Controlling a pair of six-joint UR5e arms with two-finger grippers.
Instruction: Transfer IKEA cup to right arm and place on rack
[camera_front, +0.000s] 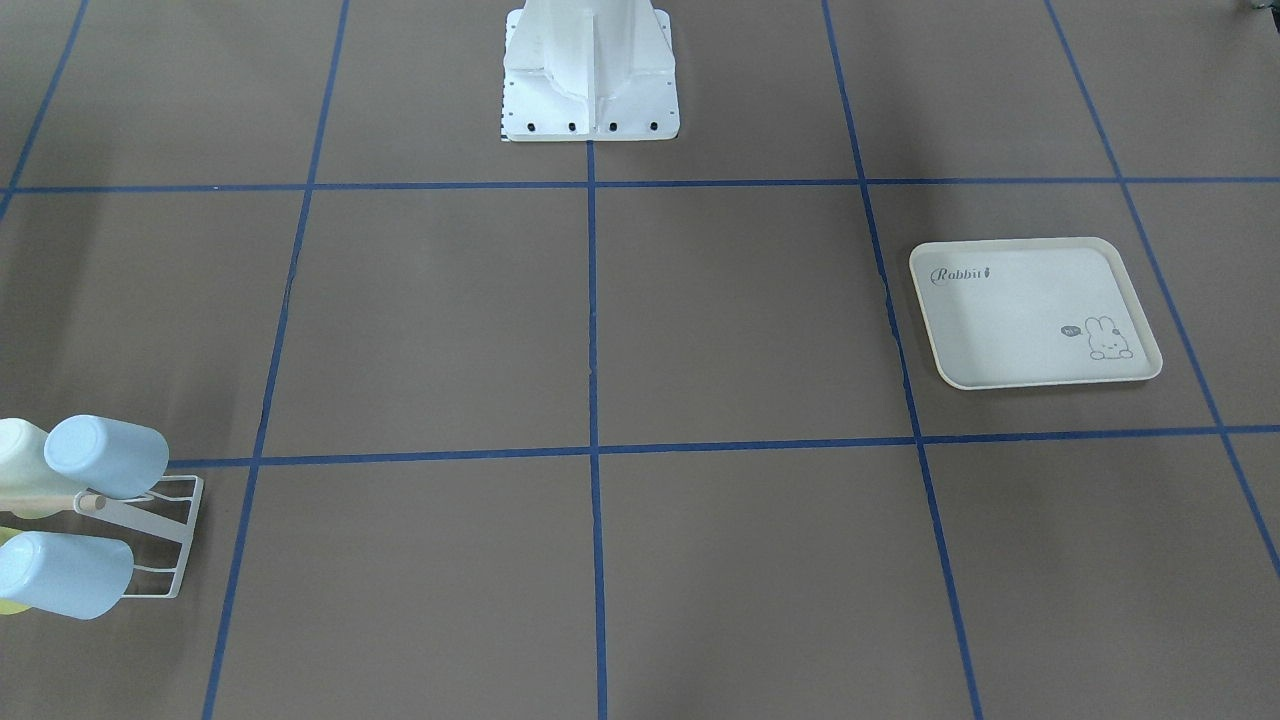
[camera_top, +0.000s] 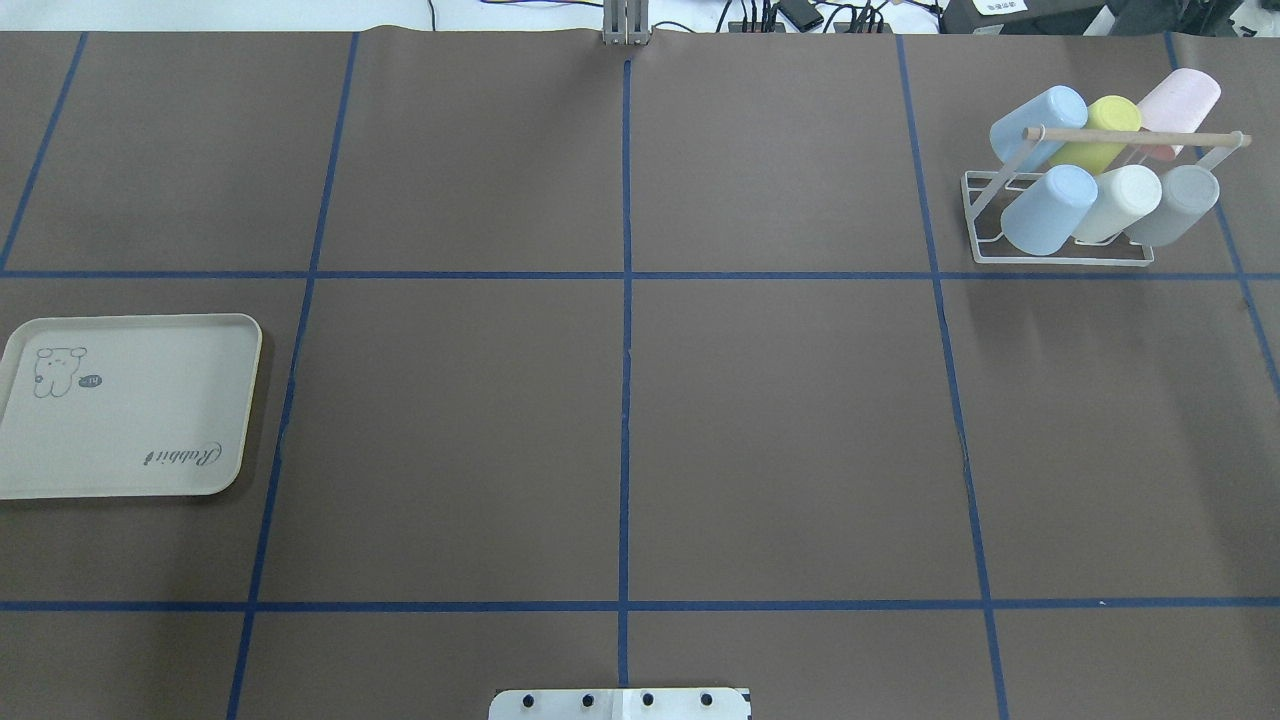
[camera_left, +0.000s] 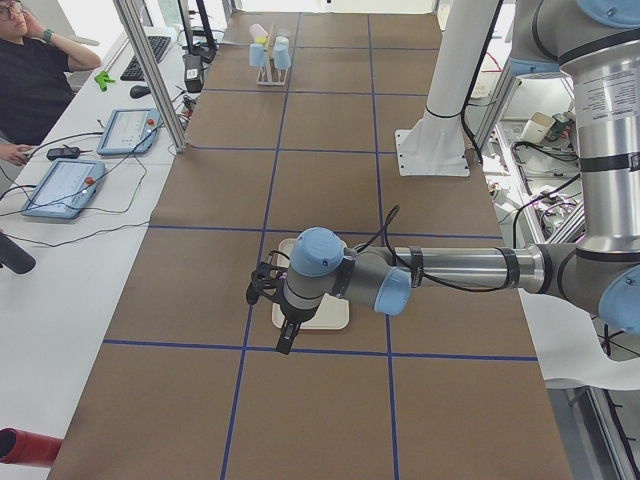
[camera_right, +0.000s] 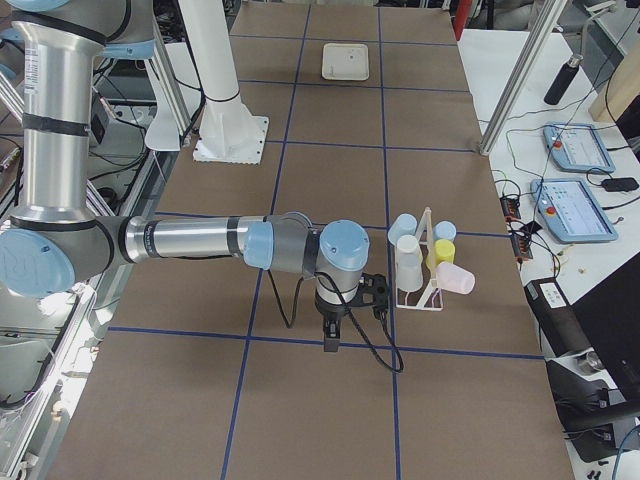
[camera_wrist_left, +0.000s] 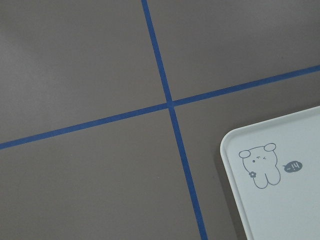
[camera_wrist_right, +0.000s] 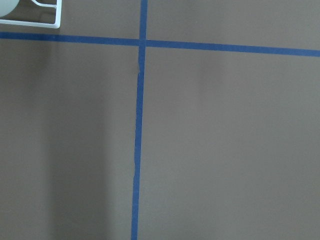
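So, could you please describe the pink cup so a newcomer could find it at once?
In the overhead view, find the white wire rack with a wooden rod at the table's far right corner. Six cups rest tilted on it in two rows; the pink cup is at the right end of the far row, next to the yellow cup. It alone is pink.

Even, soft light; sharp focus.

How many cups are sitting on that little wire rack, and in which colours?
Blue cups: 2
Yellow cup: 1
Pink cup: 1
Cream cup: 1
Grey cup: 1
Total: 6 cups on the rack
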